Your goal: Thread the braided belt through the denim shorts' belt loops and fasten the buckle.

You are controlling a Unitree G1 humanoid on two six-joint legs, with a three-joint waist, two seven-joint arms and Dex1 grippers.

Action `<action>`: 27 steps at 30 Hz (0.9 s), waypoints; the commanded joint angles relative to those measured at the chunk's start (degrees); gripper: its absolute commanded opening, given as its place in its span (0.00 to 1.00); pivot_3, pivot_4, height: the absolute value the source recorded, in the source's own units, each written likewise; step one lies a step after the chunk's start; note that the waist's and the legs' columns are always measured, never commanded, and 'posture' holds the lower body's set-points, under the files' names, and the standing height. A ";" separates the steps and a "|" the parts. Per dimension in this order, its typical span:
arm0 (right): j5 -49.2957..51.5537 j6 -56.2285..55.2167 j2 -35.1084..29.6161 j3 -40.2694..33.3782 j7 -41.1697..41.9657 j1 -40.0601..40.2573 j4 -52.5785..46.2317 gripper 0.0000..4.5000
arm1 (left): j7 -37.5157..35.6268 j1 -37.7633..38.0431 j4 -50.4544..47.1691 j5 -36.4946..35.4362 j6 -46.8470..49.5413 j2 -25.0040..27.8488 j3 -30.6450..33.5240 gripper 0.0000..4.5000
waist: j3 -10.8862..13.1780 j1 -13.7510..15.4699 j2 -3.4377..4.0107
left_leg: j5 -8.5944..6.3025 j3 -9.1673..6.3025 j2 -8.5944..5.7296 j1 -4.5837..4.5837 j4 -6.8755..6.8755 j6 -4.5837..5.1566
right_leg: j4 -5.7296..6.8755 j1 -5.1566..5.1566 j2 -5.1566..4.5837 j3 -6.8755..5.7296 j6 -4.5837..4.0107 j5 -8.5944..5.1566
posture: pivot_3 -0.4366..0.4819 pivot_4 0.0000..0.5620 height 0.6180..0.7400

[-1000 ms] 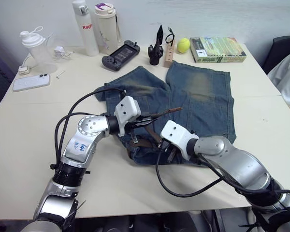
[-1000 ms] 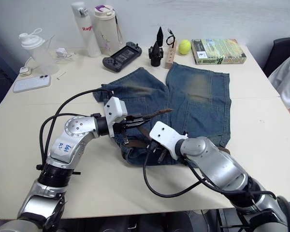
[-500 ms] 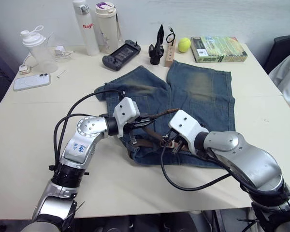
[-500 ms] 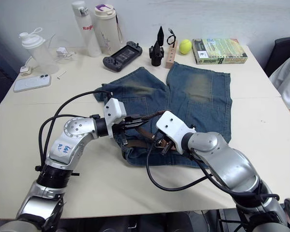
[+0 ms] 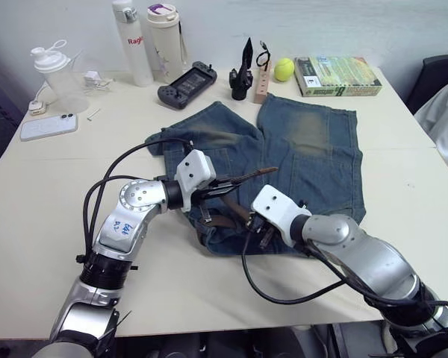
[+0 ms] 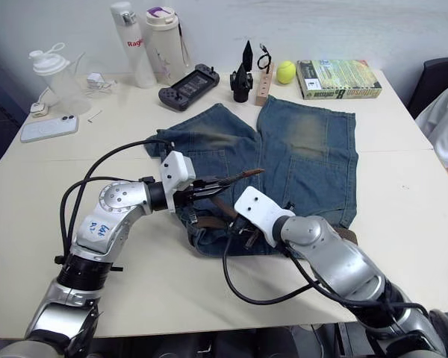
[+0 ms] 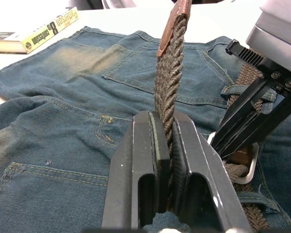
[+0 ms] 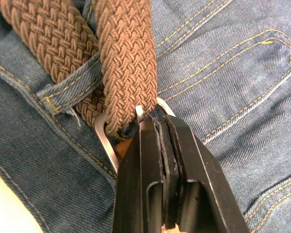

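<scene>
At the waistband, left pincer [image 7: 166, 145] clamping braided belt [image 7: 167, 92].

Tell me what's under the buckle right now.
Under the buckle lies the denim shorts waistband, with braided belt passing through its frame. The right gripper, pinched shut at the frame, covers the prong side.

Along the far edge of the pale table [image 5: 45, 194] stand a white bottle with red lettering [image 5: 131, 43] and, just beside it, a cream bottle with a purple cap [image 5: 164, 41]. A clear shaker bottle [image 5: 57, 74] sits toward the left, with a white phone [image 5: 48, 127] lying flat in front of it. A dark handheld game console [image 5: 187, 84] lies near the bottles. Further right are a black pointed stand [image 5: 242, 74], a small wooden block [image 5: 262, 83], a yellow-green ball [image 5: 284, 69] and a green book [image 5: 336, 75].
</scene>
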 commanded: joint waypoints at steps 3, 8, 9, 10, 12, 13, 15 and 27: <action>-2.21 -2.23 -3.57 6.81 1.74 2.46 0.80 0.02 | -0.07 -2.65 -0.11 -0.88 -0.35 -0.87 0.94 0.00 | 0.00 0.06 0.00 | 0.00 0.00 0.00 0.01 0.00 0.00 | 0.00 0.03 0.00 -0.01 0.00 0.00 | 0.48 0.27 0.87; -8.22 -10.50 -10.09 16.78 5.95 2.13 1.63 0.02 | -2.95 -7.94 6.48 0.49 -3.83 -2.36 -1.22 0.00 | -0.01 0.45 -0.01 | 0.00 -0.02 -0.02 0.04 0.02 0.00 | -0.05 0.08 0.01 -0.09 0.00 0.00 | 0.48 0.27 0.87; -9.33 -12.05 -10.70 18.36 6.79 2.30 2.35 0.02 | -3.95 -9.27 8.10 0.59 -4.97 -2.85 -1.75 0.00 | -0.02 0.57 -0.03 | 0.00 0.00 -0.02 0.04 0.02 0.00 | -0.06 0.08 0.01 -0.13 0.00 0.00 | 0.48 0.27 0.87; -10.27 -13.14 -10.83 19.25 7.46 2.52 3.15 0.02 | -4.93 -10.47 9.64 0.77 -6.31 -3.37 -2.30 0.00 | -0.04 0.70 -0.06 | 0.00 0.00 -0.02 0.05 0.02 0.00 | -0.08 0.08 0.03 -0.19 0.00 0.00 | 0.48 0.27 0.87; -11.86 -14.77 -10.10 20.52 8.50 3.41 5.44 0.02 | -6.58 -12.95 11.95 0.48 -7.92 -4.91 -3.12 0.00 | -0.10 0.84 -0.16 | 0.00 0.00 0.00 0.08 0.02 0.00 | -0.08 0.13 0.06 -0.35 0.00 0.00 | 0.48 0.27 0.87; -13.02 -16.01 -10.18 21.50 9.23 3.63 6.23 0.02 | -7.14 -13.98 12.57 0.16 -8.20 -5.68 -3.29 0.00 | -0.12 0.93 -0.19 | 0.00 -0.01 0.01 0.09 0.03 0.00 | -0.08 0.14 0.07 -0.43 0.00 0.00 | 0.48 0.27 0.87; -14.47 -17.60 -9.76 21.83 10.22 4.34 7.15 0.02 | -8.00 -15.27 13.75 -0.07 -8.77 -6.80 -3.31 0.00 | -0.20 0.96 -0.31 | 0.00 0.00 0.02 0.15 0.05 0.00 | -0.07 0.20 0.06 -0.50 0.00 0.00 | 0.48 0.27 0.87; -28.44 -27.83 -10.66 25.97 17.82 8.72 7.96 0.02 | -15.96 -32.90 46.01 5.62 -25.73 -17.89 -6.69 0.00 | -0.40 1.36 -0.61 | 0.00 -0.01 0.03 0.16 0.10 0.00 | -0.10 0.26 0.08 -0.59 0.00 0.00 | 0.48 0.27 0.87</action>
